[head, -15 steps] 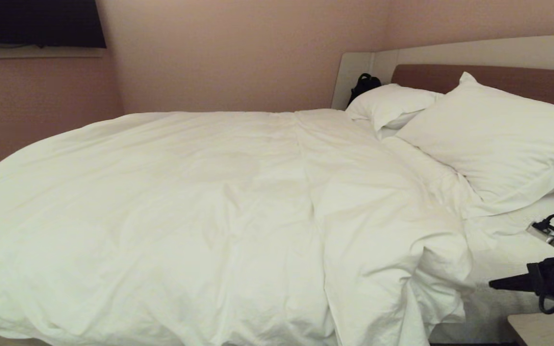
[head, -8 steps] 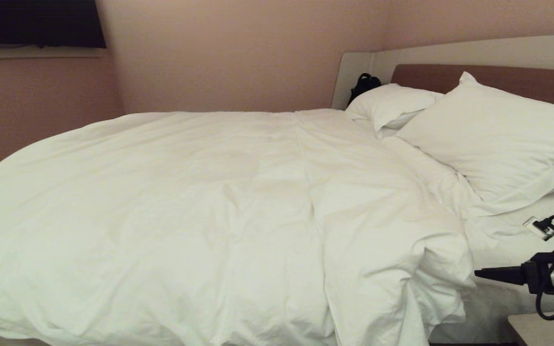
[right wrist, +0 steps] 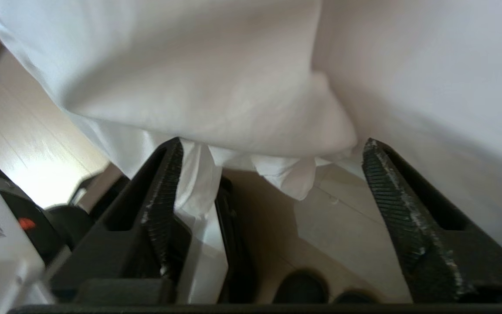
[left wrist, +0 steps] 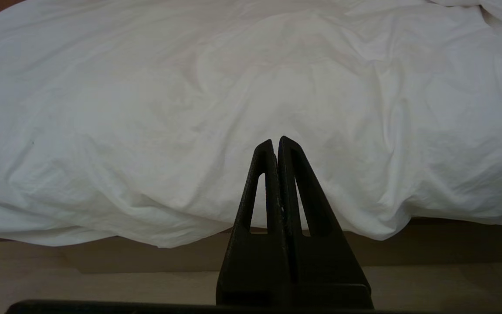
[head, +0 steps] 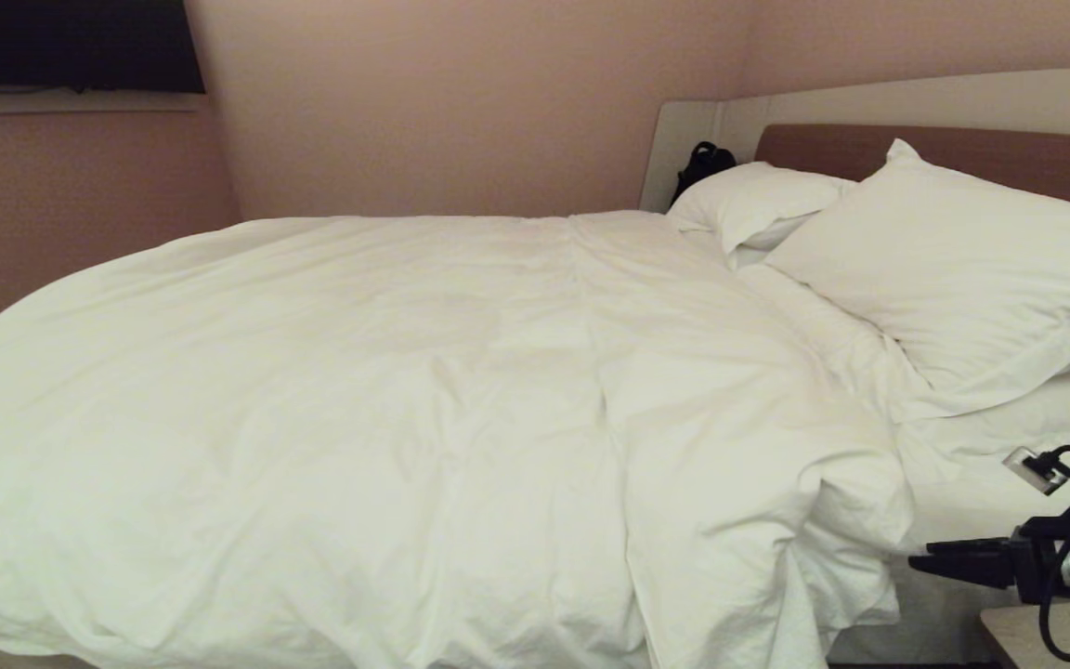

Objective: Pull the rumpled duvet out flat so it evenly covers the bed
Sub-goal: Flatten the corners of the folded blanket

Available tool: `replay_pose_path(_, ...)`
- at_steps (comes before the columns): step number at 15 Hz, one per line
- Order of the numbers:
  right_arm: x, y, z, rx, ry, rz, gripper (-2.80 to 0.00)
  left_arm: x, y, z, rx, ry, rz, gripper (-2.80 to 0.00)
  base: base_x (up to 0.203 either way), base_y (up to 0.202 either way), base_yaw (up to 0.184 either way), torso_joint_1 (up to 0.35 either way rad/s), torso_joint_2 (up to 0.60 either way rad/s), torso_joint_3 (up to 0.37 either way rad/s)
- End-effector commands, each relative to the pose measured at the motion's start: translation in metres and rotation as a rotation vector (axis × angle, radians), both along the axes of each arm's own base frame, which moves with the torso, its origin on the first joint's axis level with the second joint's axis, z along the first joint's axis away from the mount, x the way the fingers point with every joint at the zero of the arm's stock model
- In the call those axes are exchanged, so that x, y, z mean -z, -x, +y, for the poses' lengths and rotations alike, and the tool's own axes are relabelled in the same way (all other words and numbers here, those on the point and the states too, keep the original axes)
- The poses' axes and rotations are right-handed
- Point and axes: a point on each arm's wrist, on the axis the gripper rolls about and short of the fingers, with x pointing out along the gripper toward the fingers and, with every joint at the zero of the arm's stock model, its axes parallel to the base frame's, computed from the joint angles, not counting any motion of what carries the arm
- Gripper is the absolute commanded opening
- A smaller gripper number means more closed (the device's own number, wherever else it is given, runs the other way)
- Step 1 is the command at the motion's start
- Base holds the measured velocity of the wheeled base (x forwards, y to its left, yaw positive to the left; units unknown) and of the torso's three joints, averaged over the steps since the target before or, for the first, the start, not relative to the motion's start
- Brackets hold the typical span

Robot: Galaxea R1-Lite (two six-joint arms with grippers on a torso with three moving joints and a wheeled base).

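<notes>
The duvet (head: 405, 418) is lying rumpled across the bed (head: 981, 98), its bunched corner hanging over the near side just short of the two pillows (head: 962, 269). The right gripper (right wrist: 273, 183) is hovering beside that corner with fingers (right wrist: 408, 209) spread wide, gripping nothing. The left gripper (left wrist: 276, 144) is sitting low before the duvet's hanging edge, fingers pressed together

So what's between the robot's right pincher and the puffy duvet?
Nothing: the head view shows the open right gripper right at the duvet's bunched corner.
</notes>
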Motion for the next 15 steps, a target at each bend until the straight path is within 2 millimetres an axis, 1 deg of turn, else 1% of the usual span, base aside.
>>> replay_pose_path(1,0.01,-0.01,0.002,-0.018,0.054,-0.037,0.0,0.0,0.0,0.0,0.0,-0.001,-0.001,-2.8,0.0,0.0,0.0,0.0,0.0,0.0)
replay_pose_path(2,0.015,-0.014,0.005,-0.035,0.059,-0.042,0.0,0.0,0.0,0.0,0.0,-0.001,0.0,-2.8,0.0,0.0,0.0,0.0,0.0,0.0)
replay_pose_path(4,0.017,-0.019,0.009,-0.055,0.061,-0.048,0.0,0.0,0.0,0.0,0.0,-0.001,0.0,-2.8,0.0,0.0,0.0,0.0,0.0,0.0)
replay_pose_path(8,0.025,-0.037,0.019,-0.102,0.066,-0.072,0.0,0.0,0.0,0.0,-0.001,0.0,0.0,-2.8,0.0,0.0,0.0,0.0,0.0,0.0)
replay_pose_path(10,0.026,-0.039,0.024,-0.12,0.063,-0.069,0.0,0.0,0.0,0.0,0.0,0.0,0.0,-2.8,0.0,0.0,0.0,0.0,0.0,0.0)
replay_pose_path(13,0.028,-0.042,0.038,-0.168,0.058,-0.065,0.0,0.0,0.0,0.0,0.0,-0.001,0.0,-2.8,0.0,0.0,0.0,0.0,0.0,0.0)
replay_pose_path(15,0.027,-0.039,0.043,-0.178,0.056,-0.06,0.0,0.0,0.0,0.0,0.0,-0.001,-0.001,-2.8,0.0,0.0,0.0,0.0,0.0,0.0)
